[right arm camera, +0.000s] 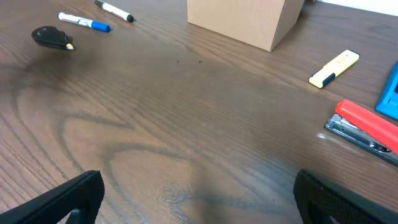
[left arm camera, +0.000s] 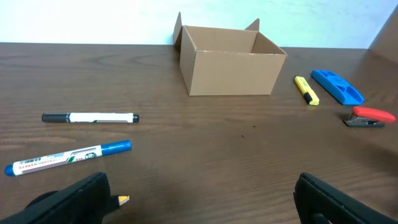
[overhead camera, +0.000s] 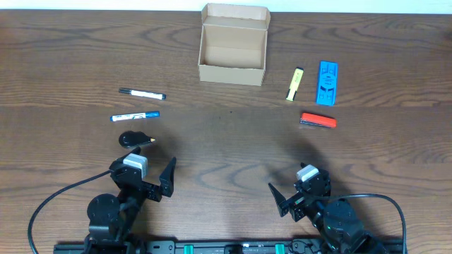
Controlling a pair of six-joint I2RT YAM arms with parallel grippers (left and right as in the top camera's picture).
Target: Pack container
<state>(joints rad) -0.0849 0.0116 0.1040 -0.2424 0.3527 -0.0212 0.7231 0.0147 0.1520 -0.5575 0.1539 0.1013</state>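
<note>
The container (overhead camera: 233,46) is an open tan cardboard box at the back middle of the table, its flap lid standing up behind it; it shows as well in the left wrist view, container (left arm camera: 230,59), and the right wrist view, container (right arm camera: 242,18). Nothing can be seen inside it. My left gripper (overhead camera: 141,168) hovers open at the front left, left gripper (left arm camera: 199,193) holding nothing. At the front right my right gripper (overhead camera: 300,185) is open too, right gripper (right arm camera: 196,193) over bare wood. Both are far from the box.
Left of the box lie a black-capped marker (overhead camera: 141,93), a blue-capped marker (overhead camera: 134,116) and a black object with a yellow tip (overhead camera: 135,140), close to my left gripper. On the right lie a yellow highlighter (overhead camera: 294,83), a blue flat piece (overhead camera: 327,82) and a red stapler (overhead camera: 318,121).
</note>
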